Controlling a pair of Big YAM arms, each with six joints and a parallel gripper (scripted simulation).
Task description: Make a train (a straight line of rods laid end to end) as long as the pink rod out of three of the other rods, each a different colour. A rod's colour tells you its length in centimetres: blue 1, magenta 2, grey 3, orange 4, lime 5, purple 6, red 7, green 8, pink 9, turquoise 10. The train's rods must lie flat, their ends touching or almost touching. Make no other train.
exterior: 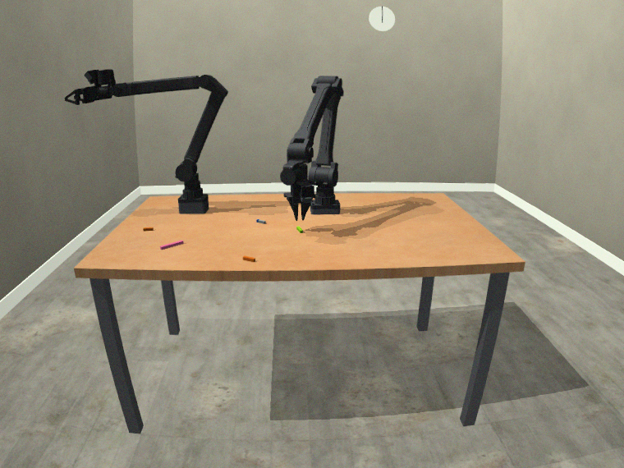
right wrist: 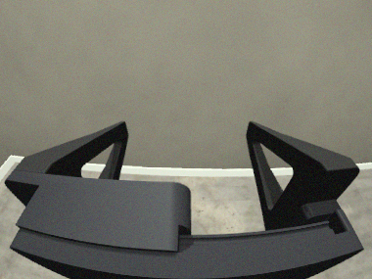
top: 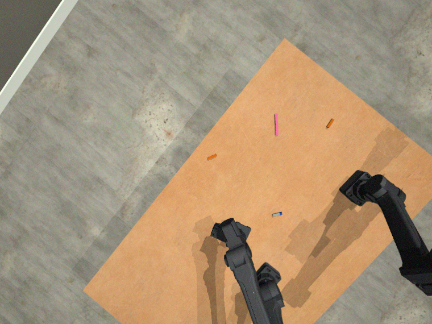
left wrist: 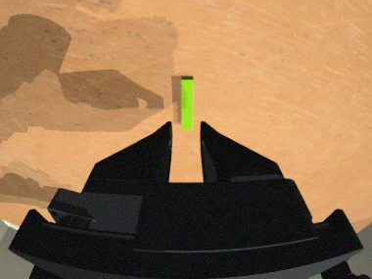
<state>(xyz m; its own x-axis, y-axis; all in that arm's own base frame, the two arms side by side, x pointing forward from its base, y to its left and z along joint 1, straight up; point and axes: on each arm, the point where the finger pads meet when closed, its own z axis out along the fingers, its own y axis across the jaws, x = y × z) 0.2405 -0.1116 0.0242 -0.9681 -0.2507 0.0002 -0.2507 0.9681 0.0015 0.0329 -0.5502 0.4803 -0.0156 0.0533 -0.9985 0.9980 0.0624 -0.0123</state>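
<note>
A lime rod (exterior: 300, 229) (left wrist: 187, 104) lies flat on the table, hidden under the left arm in the top view. My left gripper (exterior: 300, 219) (left wrist: 186, 128) is pointed down above the table, fingers slightly apart with nothing between them; in its wrist view the rod runs lengthwise ahead of the gap. A grey rod (top: 276, 214) (exterior: 262, 222) and a short blue rod (top: 280, 213) (exterior: 257, 220) lie end to end, seemingly touching. A pink rod (top: 276, 124) (exterior: 172, 245) lies alone. My right gripper (right wrist: 187, 128) is wide open and empty, raised high beyond the table's side.
One orange rod (top: 212, 156) (exterior: 249, 259) lies near the table's long edge. Another orange rod (top: 330, 123) (exterior: 148, 228) lies beyond the pink rod. The two arm bases stand along the opposite long edge, and arm shadows fall across the table (top: 252, 165) (exterior: 364, 252).
</note>
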